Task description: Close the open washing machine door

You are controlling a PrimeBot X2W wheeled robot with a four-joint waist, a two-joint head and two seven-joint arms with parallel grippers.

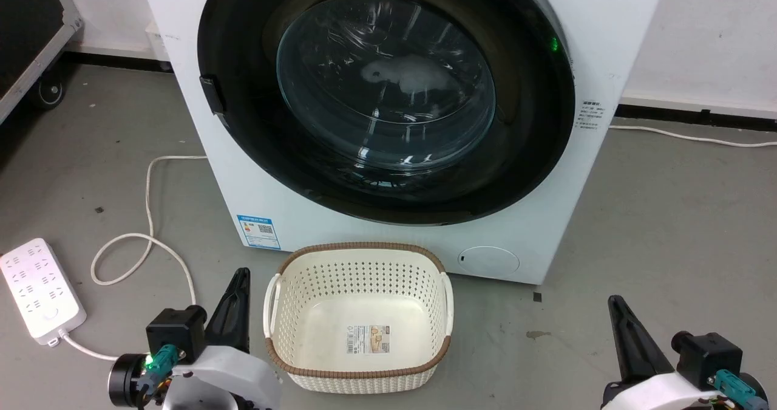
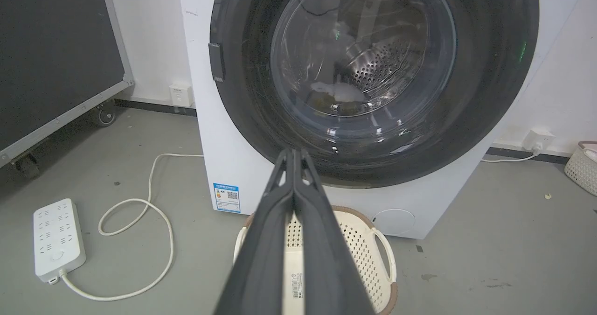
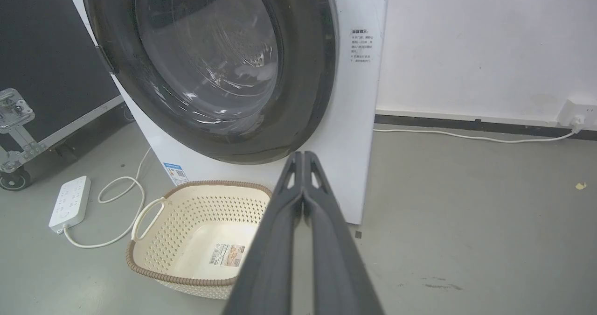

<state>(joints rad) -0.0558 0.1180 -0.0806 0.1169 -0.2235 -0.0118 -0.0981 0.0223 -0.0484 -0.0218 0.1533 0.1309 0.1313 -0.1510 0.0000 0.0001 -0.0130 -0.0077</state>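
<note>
The washing machine (image 1: 607, 51) is a big white box facing me. Its round door (image 1: 385, 82), with a glossy black rim and clear glass bowl, lies flat against the front, latch side (image 1: 210, 94) at the left. Something white shows through the glass inside the steel drum. My left gripper (image 1: 241, 274) is low at the left of the basket, shut and holding nothing, well short of the door. My right gripper (image 1: 613, 302) is low at the right, also shut and holding nothing. In the wrist views the left gripper (image 2: 294, 152) and right gripper (image 3: 303, 155) point toward the door's lower rim.
A cream perforated basket (image 1: 358, 247) with a brown rim stands on the floor right before the machine, between my arms. A white power strip (image 1: 39, 288) and its looped cable (image 1: 149, 240) lie at the left. A black wheeled case (image 1: 24, 27) stands at the far left.
</note>
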